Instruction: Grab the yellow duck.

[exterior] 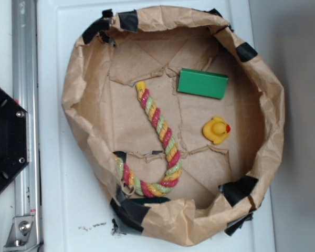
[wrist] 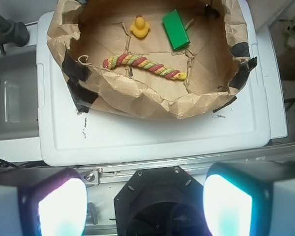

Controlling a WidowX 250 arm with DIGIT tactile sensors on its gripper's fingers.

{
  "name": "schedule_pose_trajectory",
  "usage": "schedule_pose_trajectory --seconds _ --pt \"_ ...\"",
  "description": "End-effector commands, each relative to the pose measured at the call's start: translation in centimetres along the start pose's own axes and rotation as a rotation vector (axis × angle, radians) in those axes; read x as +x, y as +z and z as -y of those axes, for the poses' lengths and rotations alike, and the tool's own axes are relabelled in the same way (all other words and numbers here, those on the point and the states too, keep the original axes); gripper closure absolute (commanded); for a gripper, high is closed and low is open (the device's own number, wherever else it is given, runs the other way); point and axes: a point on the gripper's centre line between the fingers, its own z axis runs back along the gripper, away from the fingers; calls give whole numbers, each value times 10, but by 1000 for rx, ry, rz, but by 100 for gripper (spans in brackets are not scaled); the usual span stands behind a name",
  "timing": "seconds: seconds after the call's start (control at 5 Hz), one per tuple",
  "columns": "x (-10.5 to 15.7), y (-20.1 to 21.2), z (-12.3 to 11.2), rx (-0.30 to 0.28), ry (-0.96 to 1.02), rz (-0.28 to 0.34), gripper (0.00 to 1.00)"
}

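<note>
Exterior view: the yellow duck (exterior: 216, 129) sits upright on the floor of a crumpled brown paper basin (exterior: 84, 100), in the right half of the frame, red-orange beak pointing right. A green block (exterior: 202, 83) lies above and slightly left of it, near but apart. A yellow-red-green twisted rope (exterior: 160, 134) runs from centre down to the lower left in a J-curve, well left of the duck and not touching it. Black tape patches (exterior: 128, 207) hold the basin's rim at several spots. The basin rests on a white lid-like worktop (exterior: 55, 157); an aluminium rail (exterior: 26, 115) and a black hexagonal base plate (exterior: 5, 139) occupy the far left, the plate cut off by the frame edge. No gripper shows in this view. Wrist view: the gripper (wrist: 145, 209) is at the bottom edge, its two fingers (wrist: 61, 206) spread wide apart and empty, strongly blurred and glowing pale. The duck (wrist: 139, 26) appears at top centre, far from the gripper, with the basin's near wall and the rope (wrist: 145, 64) lying between. The basin's top rim is cut off.
</note>
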Motion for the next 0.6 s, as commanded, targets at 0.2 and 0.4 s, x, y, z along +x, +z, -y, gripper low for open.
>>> schedule_pose_trajectory --seconds 0.2,0.4 --pt "45 -22 2 34 241 93 0" --pt "82 -53 2 -53 431 171 0"
